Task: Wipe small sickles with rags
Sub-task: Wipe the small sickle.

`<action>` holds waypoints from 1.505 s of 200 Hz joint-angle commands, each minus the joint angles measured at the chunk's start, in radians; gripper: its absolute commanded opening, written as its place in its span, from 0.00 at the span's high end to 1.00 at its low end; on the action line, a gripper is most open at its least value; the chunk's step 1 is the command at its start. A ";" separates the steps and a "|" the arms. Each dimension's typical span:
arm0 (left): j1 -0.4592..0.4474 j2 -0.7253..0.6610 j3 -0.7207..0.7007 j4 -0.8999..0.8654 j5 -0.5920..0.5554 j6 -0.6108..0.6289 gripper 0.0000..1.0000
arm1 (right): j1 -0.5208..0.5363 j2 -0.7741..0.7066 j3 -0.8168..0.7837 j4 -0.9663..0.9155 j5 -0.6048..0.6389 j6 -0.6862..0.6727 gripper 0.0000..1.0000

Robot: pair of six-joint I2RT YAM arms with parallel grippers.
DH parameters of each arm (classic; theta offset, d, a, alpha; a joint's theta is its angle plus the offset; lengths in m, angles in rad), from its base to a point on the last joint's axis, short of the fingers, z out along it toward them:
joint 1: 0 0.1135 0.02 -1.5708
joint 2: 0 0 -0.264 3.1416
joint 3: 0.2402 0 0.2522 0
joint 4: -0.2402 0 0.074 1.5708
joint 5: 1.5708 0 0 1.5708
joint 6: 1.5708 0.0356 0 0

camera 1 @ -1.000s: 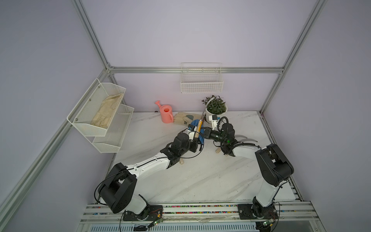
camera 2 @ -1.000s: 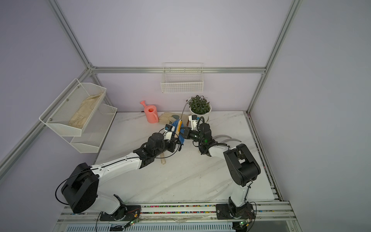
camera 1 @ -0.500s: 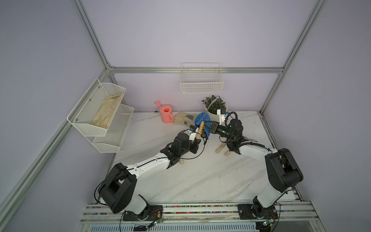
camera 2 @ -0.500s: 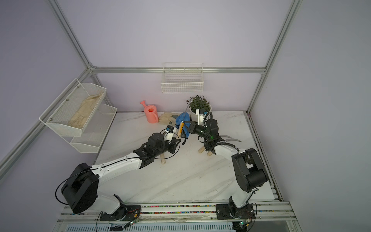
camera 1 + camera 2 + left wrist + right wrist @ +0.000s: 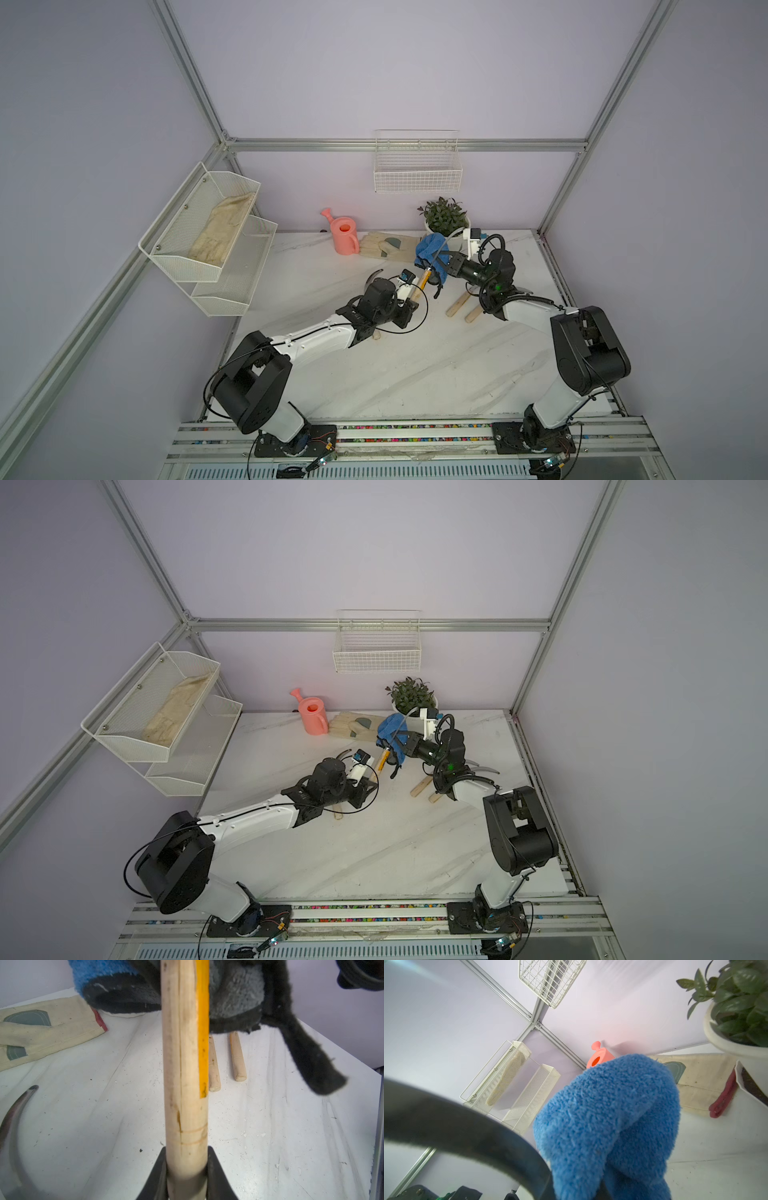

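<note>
Above the counter [image 5: 374,374] in both top views, your left end effector [image 5: 414,295] pinches a sickle [image 5: 424,277] by its handle, blade against the blue rag [image 5: 430,249] clamped by your right end effector [image 5: 444,262]. Left wrist: jaws squeeze that handle; two more sickles [image 5: 214,1068] lie beyond. Right wrist: rag [image 5: 608,1126] covers the lower middle of your view
</note>
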 commanded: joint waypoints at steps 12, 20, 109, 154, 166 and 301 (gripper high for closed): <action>-0.002 0.025 0.083 -0.032 0.010 0.023 1.00 | -0.005 0.002 -0.029 0.138 -0.054 0.041 1.00; -0.002 0.030 0.087 -0.032 0.007 0.024 1.00 | -0.005 0.015 -0.033 0.160 -0.067 0.059 1.00; -0.022 0.049 0.095 -0.028 -0.271 0.009 1.00 | -0.004 0.148 -0.051 0.361 -0.131 0.234 1.00; -0.053 0.074 0.115 -0.037 -0.303 0.035 1.00 | -0.010 0.157 -0.023 0.370 -0.135 0.257 1.00; -0.055 0.078 0.118 -0.040 -0.313 0.035 1.00 | -0.026 0.146 -0.011 0.369 -0.138 0.275 1.00; -0.057 0.059 0.107 -0.044 -0.275 0.034 1.00 | -0.197 0.032 0.076 0.420 -0.175 0.483 1.00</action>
